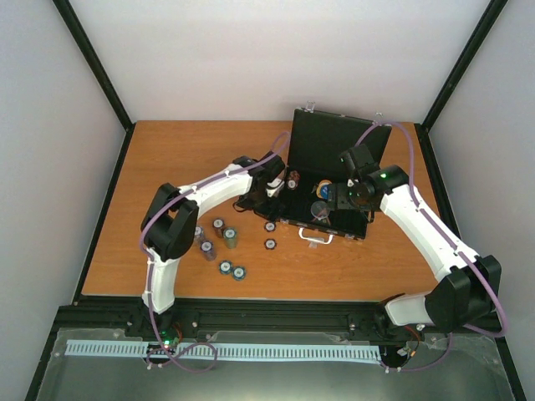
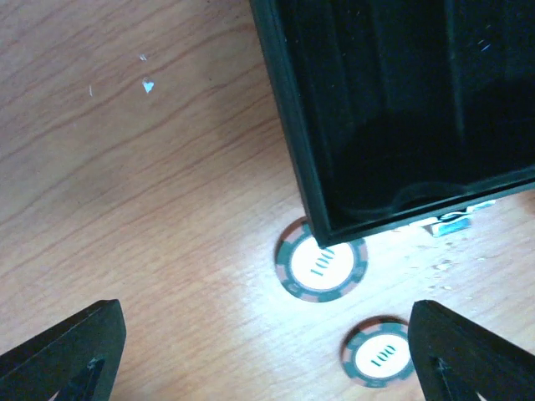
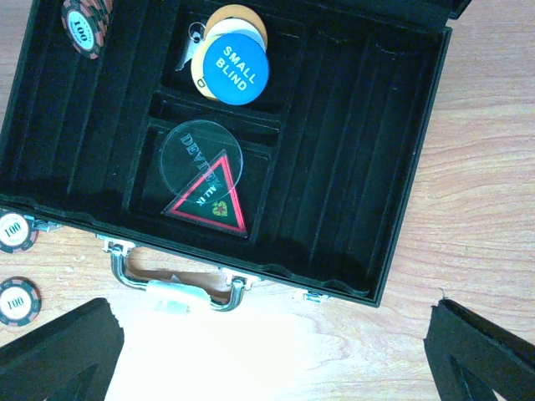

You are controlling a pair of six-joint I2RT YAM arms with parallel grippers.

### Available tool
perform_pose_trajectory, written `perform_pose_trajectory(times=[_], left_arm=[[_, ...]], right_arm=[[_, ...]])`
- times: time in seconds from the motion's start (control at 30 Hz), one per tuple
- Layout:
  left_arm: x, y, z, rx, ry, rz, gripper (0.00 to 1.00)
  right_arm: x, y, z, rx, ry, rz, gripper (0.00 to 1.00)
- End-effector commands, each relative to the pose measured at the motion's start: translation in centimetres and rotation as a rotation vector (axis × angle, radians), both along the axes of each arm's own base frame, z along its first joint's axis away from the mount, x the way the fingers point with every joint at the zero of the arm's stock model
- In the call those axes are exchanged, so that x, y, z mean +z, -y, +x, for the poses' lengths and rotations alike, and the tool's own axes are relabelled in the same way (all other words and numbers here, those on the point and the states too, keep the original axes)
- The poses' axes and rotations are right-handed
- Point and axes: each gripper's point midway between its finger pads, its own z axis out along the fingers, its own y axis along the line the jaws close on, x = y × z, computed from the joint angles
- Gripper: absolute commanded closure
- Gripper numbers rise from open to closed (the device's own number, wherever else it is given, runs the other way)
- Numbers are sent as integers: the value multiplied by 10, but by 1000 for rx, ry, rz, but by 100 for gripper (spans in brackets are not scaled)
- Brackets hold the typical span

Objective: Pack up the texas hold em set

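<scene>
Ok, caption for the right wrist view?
Open black hinged case holding a blue round disc and a dark triangular token.

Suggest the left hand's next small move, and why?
Probably shift and lower the open left hand onto the loose chip beside the case: it lies flat on the table, clear of the case, while the other chip is partly hidden by the corner.

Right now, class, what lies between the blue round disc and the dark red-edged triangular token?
A clear round disc, partly on top of the triangular token, below the blue disc; seen in the right wrist view.
</scene>
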Motion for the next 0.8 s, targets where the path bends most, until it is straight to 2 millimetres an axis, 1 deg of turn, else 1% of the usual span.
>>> perform_pose_trajectory(times=[0.0,0.07,0.27,0.37,0.57,0.77], left_arm=[[29,21,-6,106,-10,-115,5],[24,25,-9,115,-10,-106,5],[0,36,-20,116,-12,-21,6],[-12,34,-20,144,-9,2,7],[-36,21,-17,185,7,75,10],[-53,15,-13,216,30,103,12]], right_arm=[[9,3,1,-7,38,14,0],[9,4,0,-5,38,11,0],[7,4,0,-4,35,9,0],[6,5,-2,-5,33,8,0],[5,6,-4,-7,33,6,0],[3,7,-5,-11,29,8,0]])
